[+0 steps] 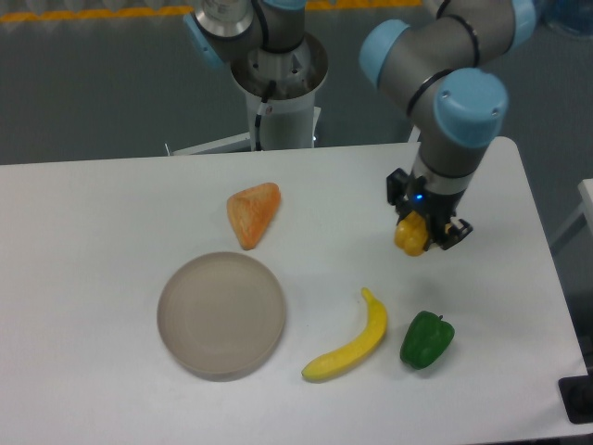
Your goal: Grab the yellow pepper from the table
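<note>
The scene is lit evenly and brightly from above. Only soft, short shadows are cast on the white table, seen beside the grey plate and banana. Slight overall softness is noticed; the far background is rendered dimmer and blurred.

A dark grey floor fills the top of the picture. A yellow stripe runs along the upper left edge. The light is soft and even.
</note>
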`<control>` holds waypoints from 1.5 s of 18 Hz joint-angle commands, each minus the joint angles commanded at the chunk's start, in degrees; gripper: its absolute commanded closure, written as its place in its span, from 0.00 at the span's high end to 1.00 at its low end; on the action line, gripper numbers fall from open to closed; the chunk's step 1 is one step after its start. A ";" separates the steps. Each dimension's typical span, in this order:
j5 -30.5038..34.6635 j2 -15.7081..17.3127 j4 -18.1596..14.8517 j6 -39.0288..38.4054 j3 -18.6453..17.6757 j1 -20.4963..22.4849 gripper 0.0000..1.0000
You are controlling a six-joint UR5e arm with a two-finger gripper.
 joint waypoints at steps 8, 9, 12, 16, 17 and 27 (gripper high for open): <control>0.18 -2.72 2.99 0.44 0.26 0.79 0.15; 0.18 -2.81 2.99 1.66 0.26 0.79 0.15; -0.08 -2.81 2.55 7.11 0.61 0.79 0.15; -0.26 -2.90 2.55 8.97 0.53 0.79 0.16; -0.35 -2.90 2.55 8.97 0.53 0.79 0.16; 0.27 -2.81 2.55 8.88 0.53 0.62 0.16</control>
